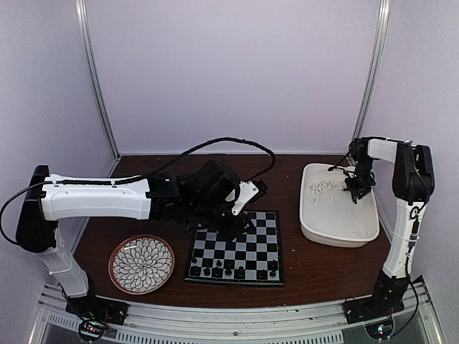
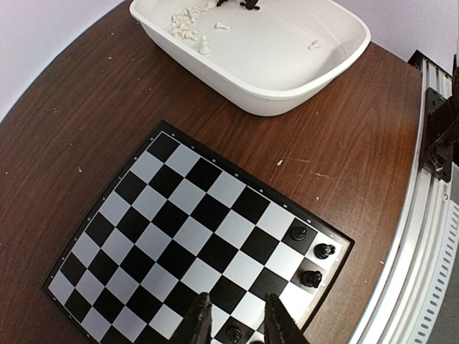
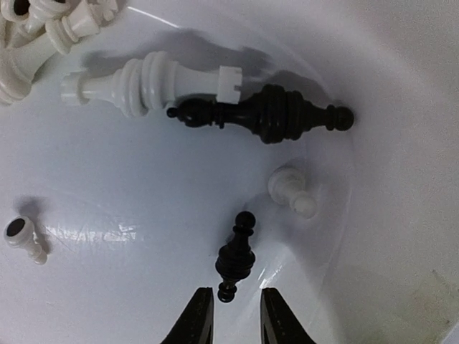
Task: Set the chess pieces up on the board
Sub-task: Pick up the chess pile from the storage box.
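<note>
The right gripper [image 3: 237, 290] is reaching down into the white tub [image 2: 265, 100], which is sitting on the desk [image 2: 86, 107] to the right of the board [image 2: 179, 215]. Two small black pieces are lying foot to foot on the tub floor straight ahead of this gripper, one head pointing into the mouth of the gap between the fingertips and the other pointing away. The fingers are standing close together with only a narrow gap showing. I cannot tell whether they are pinching the nearer head.

Beyond them, a larger black piece [image 3: 269, 115] is lying on its side, touching a toppled white rook [image 3: 140, 86]. A white pawn [image 3: 290, 190] is lying between the small black pieces and the larger one, slightly to the right. More white pieces [image 3: 36, 29] are heaped at the far left.

The left gripper [image 2: 237, 297] is hovering above the board's edge, its fingers narrowly apart. A black piece [image 2: 233, 333] is showing in the gap, and I cannot tell if it is being gripped or standing below. Three black pieces [image 2: 310, 278] are standing upright near the board's corner. A round flower-patterned plate [image 1: 112, 266] is sitting just left of the board.
</note>
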`<action>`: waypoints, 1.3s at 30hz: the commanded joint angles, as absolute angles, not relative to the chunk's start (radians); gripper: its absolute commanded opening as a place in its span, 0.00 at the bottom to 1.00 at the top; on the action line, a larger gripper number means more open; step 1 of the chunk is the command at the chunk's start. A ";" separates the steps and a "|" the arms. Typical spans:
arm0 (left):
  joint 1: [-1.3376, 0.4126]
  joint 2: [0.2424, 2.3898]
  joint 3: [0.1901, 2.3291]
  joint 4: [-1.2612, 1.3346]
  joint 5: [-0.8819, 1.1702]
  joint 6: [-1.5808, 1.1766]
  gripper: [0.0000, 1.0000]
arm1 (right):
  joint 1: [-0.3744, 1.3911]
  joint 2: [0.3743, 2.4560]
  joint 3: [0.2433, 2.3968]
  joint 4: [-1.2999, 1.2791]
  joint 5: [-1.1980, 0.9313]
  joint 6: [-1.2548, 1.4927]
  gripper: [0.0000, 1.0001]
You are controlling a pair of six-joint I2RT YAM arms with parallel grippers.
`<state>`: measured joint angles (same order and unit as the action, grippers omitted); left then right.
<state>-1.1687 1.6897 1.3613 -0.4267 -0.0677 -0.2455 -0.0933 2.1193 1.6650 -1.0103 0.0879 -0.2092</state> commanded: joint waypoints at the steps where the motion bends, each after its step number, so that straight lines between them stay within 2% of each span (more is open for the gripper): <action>1: -1.165 1.680 1.357 -0.384 -0.056 -0.255 0.26 | -0.116 2.154 1.701 -1.028 0.101 -0.195 0.25; 13: -1.165 1.696 1.374 -0.397 -0.054 -0.252 0.26 | -0.144 2.230 1.722 -1.054 0.013 -0.192 0.22; 17: -1.165 1.696 1.373 -0.400 -0.055 -0.252 0.26 | -0.156 2.241 1.715 -1.054 0.003 -0.190 0.12; 20: -1.164 1.695 1.373 -0.402 -0.058 -0.252 0.26 | -0.158 2.203 1.690 -1.041 -0.031 -0.192 0.09; 24: -1.164 1.695 1.389 -0.415 -0.075 -0.226 0.27 | -0.158 2.066 1.623 -1.030 -0.121 -0.215 0.06; 31: -1.123 1.709 1.444 -0.377 -0.004 -0.219 0.33 | -0.146 1.746 1.466 -1.055 -0.470 -0.339 0.03; 36: -1.097 1.757 1.513 -0.325 0.133 -0.242 0.34 | -0.043 1.541 1.359 -1.128 -0.712 -0.451 0.04; 39: -1.087 1.790 1.564 -0.288 0.218 -0.276 0.35 | 0.079 1.431 1.323 -1.144 -0.793 -0.487 0.04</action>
